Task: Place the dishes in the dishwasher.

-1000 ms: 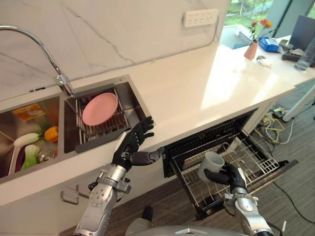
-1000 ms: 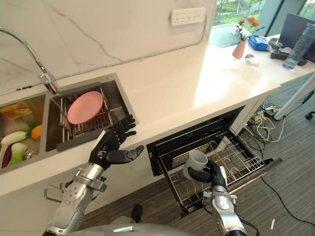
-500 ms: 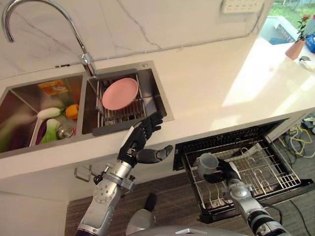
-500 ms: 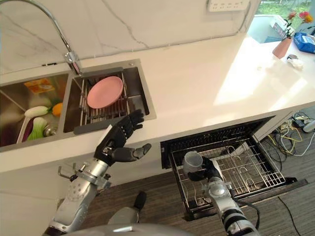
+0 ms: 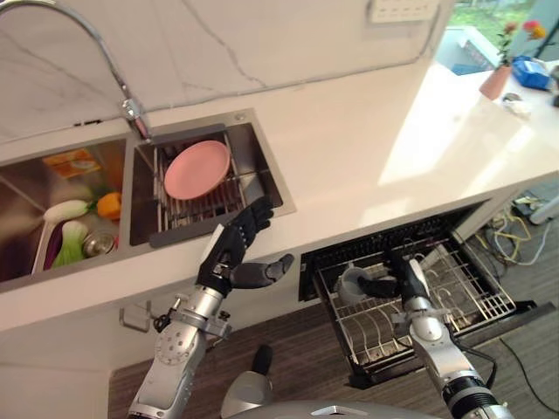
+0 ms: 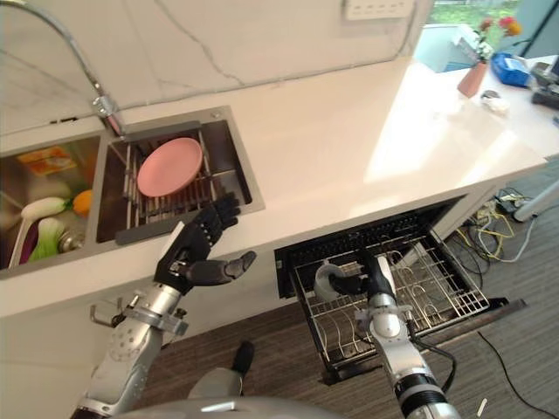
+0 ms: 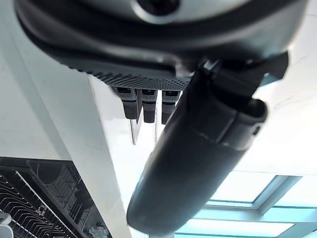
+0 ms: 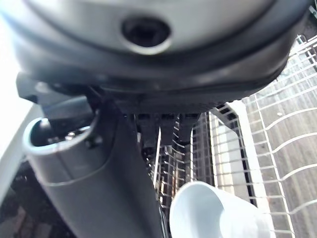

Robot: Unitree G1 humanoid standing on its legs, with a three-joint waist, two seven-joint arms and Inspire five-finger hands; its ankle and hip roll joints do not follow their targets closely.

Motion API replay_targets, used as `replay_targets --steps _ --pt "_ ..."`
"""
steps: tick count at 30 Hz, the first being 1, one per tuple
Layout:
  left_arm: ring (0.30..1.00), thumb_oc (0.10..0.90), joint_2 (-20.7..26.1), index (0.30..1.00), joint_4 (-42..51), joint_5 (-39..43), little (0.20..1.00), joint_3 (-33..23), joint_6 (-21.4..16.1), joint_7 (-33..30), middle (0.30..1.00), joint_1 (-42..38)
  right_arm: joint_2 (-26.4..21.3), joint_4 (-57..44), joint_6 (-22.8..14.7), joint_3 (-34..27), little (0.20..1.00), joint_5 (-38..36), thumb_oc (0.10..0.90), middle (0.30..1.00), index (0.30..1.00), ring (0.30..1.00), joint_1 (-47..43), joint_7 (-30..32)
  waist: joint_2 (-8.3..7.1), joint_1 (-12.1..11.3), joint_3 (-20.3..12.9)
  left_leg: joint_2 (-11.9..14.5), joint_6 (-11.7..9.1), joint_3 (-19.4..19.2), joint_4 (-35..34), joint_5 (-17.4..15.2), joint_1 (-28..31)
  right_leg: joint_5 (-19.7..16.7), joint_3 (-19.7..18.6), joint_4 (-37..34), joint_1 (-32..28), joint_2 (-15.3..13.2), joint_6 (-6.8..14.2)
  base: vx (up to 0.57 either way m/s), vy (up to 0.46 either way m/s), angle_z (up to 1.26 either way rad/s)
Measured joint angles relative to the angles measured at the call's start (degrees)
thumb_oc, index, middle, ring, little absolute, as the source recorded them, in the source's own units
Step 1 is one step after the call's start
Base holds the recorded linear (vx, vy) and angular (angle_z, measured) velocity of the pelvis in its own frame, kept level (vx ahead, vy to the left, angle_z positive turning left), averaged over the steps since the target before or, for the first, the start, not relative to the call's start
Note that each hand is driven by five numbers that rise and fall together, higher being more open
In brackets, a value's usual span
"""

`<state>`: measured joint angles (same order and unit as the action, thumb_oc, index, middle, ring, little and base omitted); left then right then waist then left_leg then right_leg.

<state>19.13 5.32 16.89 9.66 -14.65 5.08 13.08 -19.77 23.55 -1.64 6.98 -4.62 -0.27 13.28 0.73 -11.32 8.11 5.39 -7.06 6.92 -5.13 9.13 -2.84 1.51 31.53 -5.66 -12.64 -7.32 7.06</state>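
The white cup point(image 5: 353, 284) is low in the pulled-out wire rack point(image 5: 472, 301) of the dishwasher point(image 6: 367, 231), at the rack's inner left corner. The right hand point(image 5: 395, 278) is beside the cup, touching it; how its fingers sit on the cup is too hard to make out. The rest of the rack lies open.

The left hand point(image 5: 232, 255) floats over the front edge of the pale counter point(image 5: 367, 148) with fingers spread, holding nothing.

A pink plate point(image 5: 197, 169) leans on a rack in the sink point(image 6: 236, 179). Vegetables point(image 5: 74, 236) lie in the other basin, partly cut off.
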Motion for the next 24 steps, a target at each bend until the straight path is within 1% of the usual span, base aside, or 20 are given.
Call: replay_targets --steps 1,2,3,5,7,9,10,11,12,13,14,15,16,17,18,19,20,21,23,24 --pt "0.900 0.800 0.10 0.900 0.01 0.00 0.900 -0.71 0.15 -0.59 0.900 0.18 0.00 -0.44 -0.09 -0.45 0.900 0.00 0.800 0.900 0.900 0.900 0.13 0.02 0.04 0.34 -0.02 0.34 -0.13 -0.23 0.00 -0.10 0.20 0.00 -0.35 0.00 0.02 0.28 -0.20 -0.08 -0.193 -0.26" --pt "0.900 0.800 0.11 0.900 0.17 0.08 0.900 -2.26 0.81 -1.56 0.900 0.27 0.03 -1.58 -0.17 -1.38 0.900 -0.06 0.800 0.900 0.900 0.900 1.20 0.02 0.16 1.00 -0.10 1.19 -0.36 -0.96 0.02 -0.20 0.52 0.06 -1.32 -0.01 0.48 0.91 -0.71 -0.07 -0.214 -0.35" --pt "0.900 0.800 0.09 0.900 0.40 0.13 0.900 -3.36 1.09 -2.22 0.900 0.77 0.01 -2.36 -0.35 -1.38 0.900 -0.07 0.800 0.900 0.900 0.900 1.89 0.04 0.17 1.04 -0.10 1.73 -0.57 -1.72 0.04 -0.34 0.86 0.00 -2.28 -0.01 0.53 1.23 -0.98 -0.09 -0.193 -0.52" --pt "0.900 0.800 -0.12 0.900 1.35 0.69 0.900 -6.70 2.29 -4.01 0.900 2.07 0.10 -3.39 -0.75 -1.16 0.900 -0.13 0.800 0.900 0.900 0.900 3.29 -0.32 0.46 1.92 -0.10 2.91 -1.18 -3.51 0.60 -0.73 1.96 -0.04 -4.72 0.00 0.48 2.18 -1.63 -0.09 -0.150 -0.54" --pt "0.900 0.800 -0.52 0.900 1.32 1.61 0.900 -9.50 3.13 -5.99 0.900 3.22 -0.02 -4.13 -1.07 -1.21 0.900 -0.17 0.800 0.900 0.900 0.900 4.18 -0.46 1.13 2.91 -0.17 3.80 -1.62 -4.62 1.34 -1.06 2.25 0.04 -6.20 -0.02 0.55 3.07 -2.14 -0.10 -0.158 -0.42" --pt "0.900 0.800 -0.41 0.900 1.10 2.89 0.900 -10.94 4.34 -7.68 0.900 3.39 -0.81 -4.13 -1.06 -1.41 0.900 -0.66 0.800 0.900 0.900 0.900 5.15 -0.52 2.12 3.49 0.08 5.06 -1.91 -4.96 2.81 -1.29 2.17 -0.03 -7.28 -0.01 0.43 4.08 -2.98 -0.13 -0.118 -0.27" --pt "0.900 0.800 -0.54 0.900 1.22 3.09 0.900 -10.88 4.77 -7.93 0.900 3.42 -1.40 -4.14 -1.07 -1.43 0.900 -1.18 0.800 0.900 0.900 0.900 5.59 -0.48 3.04 3.55 0.08 5.45 -2.17 -4.76 3.67 -1.13 1.68 0.01 -7.32 0.01 0.39 4.99 -3.35 -0.15 -0.078 -0.01" --pt "0.900 0.800 -0.52 0.900 1.51 3.34 0.900 -10.84 5.15 -7.94 0.900 3.40 -1.90 -4.18 -1.08 -1.45 0.900 -1.78 0.800 0.900 0.900 0.900 5.63 -0.48 3.77 3.48 0.41 5.71 -2.28 -4.53 4.92 -1.06 0.90 -0.06 -7.29 -0.01 0.51 5.26 -3.61 -0.09 -0.039 0.05" --pt "0.900 0.800 -0.53 0.900 1.73 3.46 0.900 -10.78 5.31 -8.07 0.900 3.30 -2.54 -4.35 -1.21 -1.45 0.900 -2.22 0.800 0.900 0.900 0.900 5.48 -0.47 4.86 3.28 1.01 6.02 -2.55 -4.29 5.97 -0.87 0.10 -0.24 -7.13 0.00 0.58 5.31 -3.95 -0.08 -0.033 0.11" --pt "0.900 0.800 -0.56 0.900 1.90 3.56 0.900 -10.56 5.48 -8.32 0.900 3.15 -3.29 -4.58 -1.43 -1.54 0.900 -2.24 0.800 0.900 0.900 0.900 5.41 -0.43 6.40 3.26 1.71 6.36 -3.19 -3.95 6.37 -0.40 -0.32 -0.33 -6.69 0.01 0.52 5.78 -4.30 -0.12 -0.018 0.20" --pt "0.900 0.800 -0.92 0.900 1.86 3.90 0.900 -10.48 5.63 -8.56 0.900 3.60 -3.80 -4.69 -1.45 -1.89 0.900 -2.26 0.800 0.900 0.900 0.900 5.41 -0.46 8.40 3.30 2.19 6.66 -3.41 -3.09 5.75 0.34 -0.32 -0.28 -5.98 -0.03 0.37 6.19 -4.64 -0.17 0.010 0.30" --pt "0.900 0.800 -1.07 0.900 1.99 3.91 0.900 -10.48 6.06 -8.64 0.900 3.89 -3.96 -4.62 -1.44 -2.24 0.900 -2.28 0.800 0.900 0.900 0.900 5.53 -0.22 9.97 3.10 2.26 6.59 -3.82 -2.85 5.04 1.66 -0.50 -0.41 -5.16 0.01 0.37 6.41 -4.87 -0.22 0.020 0.48" --pt "0.900 0.800 -1.23 0.900 2.02 3.92 0.900 -10.46 6.16 -8.80 0.900 3.86 -4.00 -4.54 -1.44 -2.79 0.900 -2.31 0.800 0.900 0.900 0.900 5.56 0.08 11.32 2.99 2.51 6.06 -4.02 -2.72 4.78 3.71 -1.47 -0.34 -3.83 -0.02 0.57 6.17 -4.77 -0.20 0.026 0.60" --pt "0.900 0.800 -1.61 0.900 2.18 4.11 0.900 -10.58 6.15 -9.21 0.900 3.89 -3.88 -4.55 -1.45 -3.58 0.900 -2.32 0.800 0.900 0.900 0.900 5.51 0.32 12.26 2.71 3.00 5.05 -4.62 -2.78 4.14 6.80 -2.29 -0.76 -2.30 0.04 0.65 5.77 -5.40 -0.16 0.010 0.74" --pt "0.900 0.800 -1.73 0.900 2.44 4.73 0.900 -10.57 6.14 -9.39 0.900 3.97 -4.05 -4.55 -1.44 -3.59 0.900 -2.36 0.800 0.900 0.900 0.900 5.53 0.62 12.08 2.55 3.55 4.22 -5.01 -2.89 2.95 10.16 -3.06 -1.01 -0.63 -0.09 1.23 4.79 -5.84 -0.21 0.045 0.67" --pt "0.900 0.800 -1.68 0.900 3.07 5.31 0.900 -10.74 6.12 -9.61 0.900 4.97 -4.14 -4.54 -1.43 -3.52 0.900 -2.38 0.800 0.900 0.900 0.900 5.38 0.65 12.08 1.92 3.85 3.23 -3.41 -4.33 2.37 11.21 -3.42 -1.79 1.19 -0.19 1.71 3.23 -6.52 -0.23 0.053 0.62" --pt "0.900 0.800 -1.62 0.900 3.23 6.04 0.900 -10.79 6.16 -9.52 0.900 5.96 -3.77 -4.61 -1.44 -3.41 0.900 -2.37 0.800 0.900 0.900 0.900 5.47 0.63 11.40 2.06 4.12 2.90 -4.28 -9.22 6.11 7.32 -3.91 -1.96 2.52 -0.22 1.62 1.60 -6.37 -0.22 0.043 0.60" --pt "0.900 0.800 -1.54 0.900 3.67 6.41 0.900 -10.90 6.09 -9.49 0.900 6.85 -3.10 -4.82 -1.45 -3.44 0.900 -2.38 0.800 0.900 0.900 0.900 5.59 0.69 10.81 2.53 4.17 3.55 -4.30 -12.20 8.44 4.98 -3.73 -1.97 3.62 -0.03 1.29 0.73 -6.23 -0.28 0.045 0.73" --pt "0.900 0.800 -1.61 0.900 4.22 7.34 0.900 -10.72 5.79 -7.79 0.900 9.19 -3.03 -4.92 -1.54 -3.56 0.900 -2.35 0.800 0.900 0.900 0.900 5.56 0.69 9.93 2.53 4.29 5.85 -6.45 -12.53 13.53 -0.09 -1.60 -2.45 6.04 0.46 1.61 -1.10 -5.71 -0.32 0.059 0.62" --pt "0.900 0.800 -1.62 0.900 4.21 7.36 0.900 -10.71 5.81 -6.99 0.900 9.95 -3.04 -4.97 -1.60 -3.76 0.900 -2.35 0.800 0.900 0.900 0.900 5.61 0.79 9.27 2.92 4.71 6.58 -6.76 -12.70 16.24 -2.14 -0.78 -2.61 6.85 0.85 1.58 -1.96 -5.48 -0.20 0.053 0.51"
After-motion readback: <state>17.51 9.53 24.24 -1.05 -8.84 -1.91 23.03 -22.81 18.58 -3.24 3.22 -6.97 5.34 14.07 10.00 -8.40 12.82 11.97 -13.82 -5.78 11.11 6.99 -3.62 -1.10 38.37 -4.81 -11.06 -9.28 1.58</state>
